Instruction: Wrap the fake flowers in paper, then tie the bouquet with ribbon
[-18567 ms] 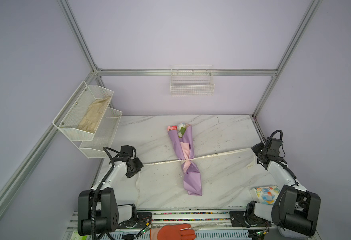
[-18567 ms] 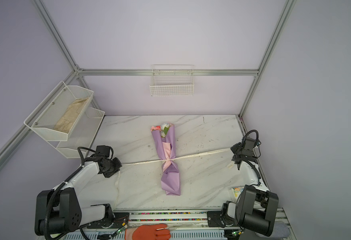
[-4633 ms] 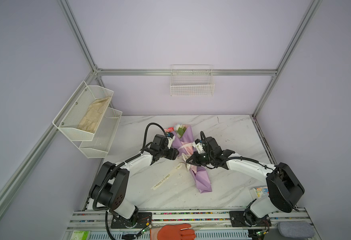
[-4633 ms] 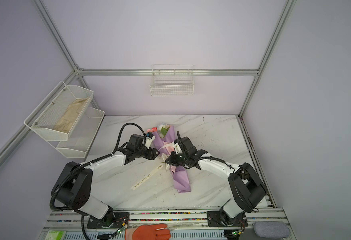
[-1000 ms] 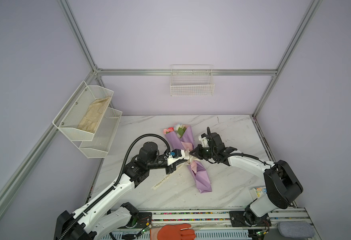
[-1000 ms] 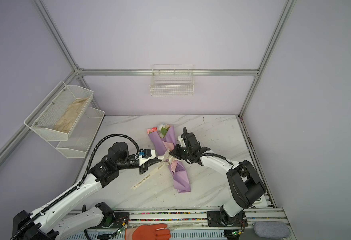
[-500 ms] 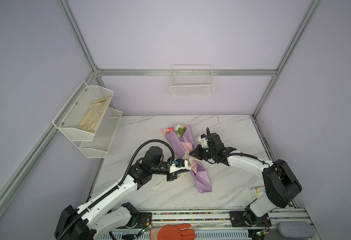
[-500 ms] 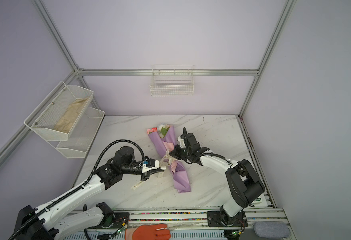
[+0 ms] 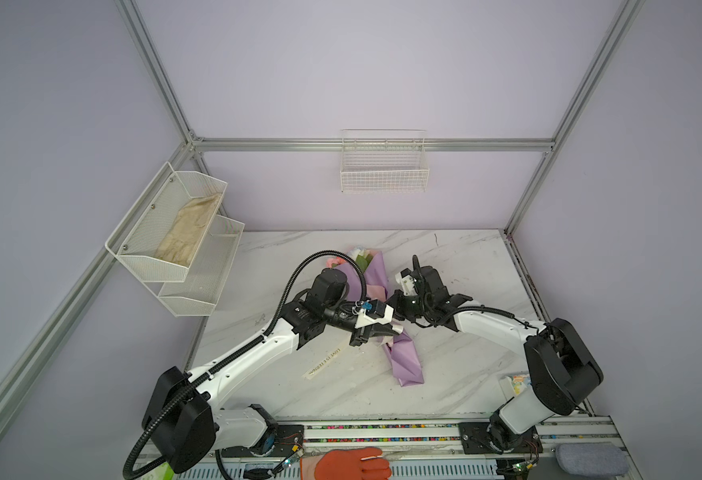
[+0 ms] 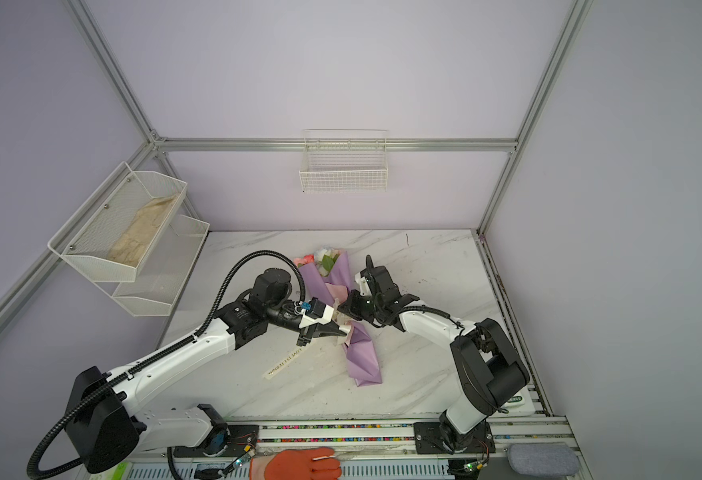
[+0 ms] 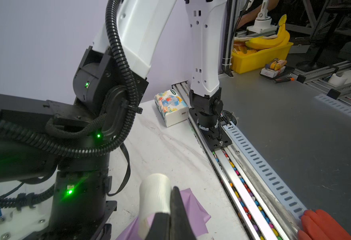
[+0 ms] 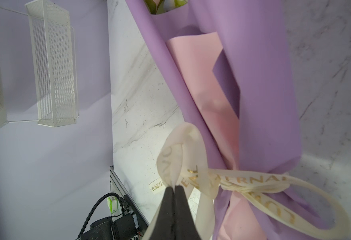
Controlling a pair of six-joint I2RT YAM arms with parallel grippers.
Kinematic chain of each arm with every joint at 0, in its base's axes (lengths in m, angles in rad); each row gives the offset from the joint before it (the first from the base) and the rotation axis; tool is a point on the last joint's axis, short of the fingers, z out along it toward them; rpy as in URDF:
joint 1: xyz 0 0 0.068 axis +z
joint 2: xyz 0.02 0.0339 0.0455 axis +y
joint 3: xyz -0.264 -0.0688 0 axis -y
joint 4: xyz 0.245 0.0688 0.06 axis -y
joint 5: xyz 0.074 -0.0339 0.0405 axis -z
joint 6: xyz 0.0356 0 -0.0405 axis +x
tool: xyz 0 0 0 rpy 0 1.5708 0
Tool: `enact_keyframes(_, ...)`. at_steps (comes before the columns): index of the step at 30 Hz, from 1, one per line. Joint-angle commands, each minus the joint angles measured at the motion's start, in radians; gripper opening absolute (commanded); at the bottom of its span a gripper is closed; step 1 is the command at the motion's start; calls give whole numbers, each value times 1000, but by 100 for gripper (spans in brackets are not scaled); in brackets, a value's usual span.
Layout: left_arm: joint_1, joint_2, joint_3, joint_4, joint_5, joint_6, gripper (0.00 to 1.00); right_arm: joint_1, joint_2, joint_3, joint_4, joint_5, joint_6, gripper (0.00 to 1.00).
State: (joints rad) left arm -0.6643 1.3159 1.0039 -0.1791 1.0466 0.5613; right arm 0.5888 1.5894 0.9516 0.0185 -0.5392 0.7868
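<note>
**Both grippers on the ribbon at the bouquet's waist**

Position. The bouquet [image 9: 403, 357] lies flat on the surface [image 9: 457, 374]. Its long axis runs from the fake flowers [image 9: 359, 257], out beyond both gripper tips on the far side, to the lilac wrapper tail on the side of the arms' bases. In both top views the 2 arms come in from opposite flanks and their tips meet over the narrow waist.

Grip. In the right wrist view the right gripper [image 12: 174, 189] has its jaws pressed together on a loop [image 12: 181, 153] of the cream lettered ribbon [image 12: 251, 179]. The knot sits just past the tip, against the wrapper. In the left wrist view the left gripper [image 11: 171, 199] is likewise closed, pinching a curl of the same ribbon, with lilac paper directly below its tip. 1 loose end [image 9: 324, 363] of the ribbon lies on the surface on the left gripper's base side, apart from the bouquet.

Relation that matters. The ribbon crosses the long axis at the waist, and the right gripper holds its loop on the left flank of the knot, while the left gripper's tip has crossed over toward the right. In a top view the left gripper [image 10: 341, 330] sits just tail-ward of the right gripper [image 10: 343, 309], and the 2 look nearly touching. The right gripper is nearer the knot; the left is higher, up above it.

Judgement. The bow looks formed but slack. Tightening it calls for the 2 tips to draw apart across the long axis, each toward its own flank. A lopsided pull could drag the bouquet round or slip a loop out.
</note>
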Motion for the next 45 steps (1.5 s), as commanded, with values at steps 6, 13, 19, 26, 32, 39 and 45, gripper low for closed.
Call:
enact_keyframes(6, -6, 56, 55, 336, -22, -184, 4, -3, -3, 26, 4, 13, -6, 0)
enact_keyframes(13, -6, 105, 1, 762, 9, -430, 5, -4, 9, 33, 3, 10, -7, 0)
enact_keyframes(19, -6, 158, 6, 673, 73, -406, 8, -6, 3, 32, 3, 15, -9, 0)
enact_keyframes(26, -18, 152, -19, 382, 43, -222, 8, -9, 4, 29, 3, 14, -18, 0)
enact_keyframes(32, -39, 157, 7, 156, -6, -83, 9, -25, 10, 53, -16, -3, -33, 0)
enact_keyframes(39, -84, 184, 16, 154, -82, -56, 11, -31, 15, 72, -26, -31, -42, 0)
enact_keyframes(45, -105, 182, 48, 85, -150, -49, 35, -32, 10, 69, -36, -47, -49, 0)
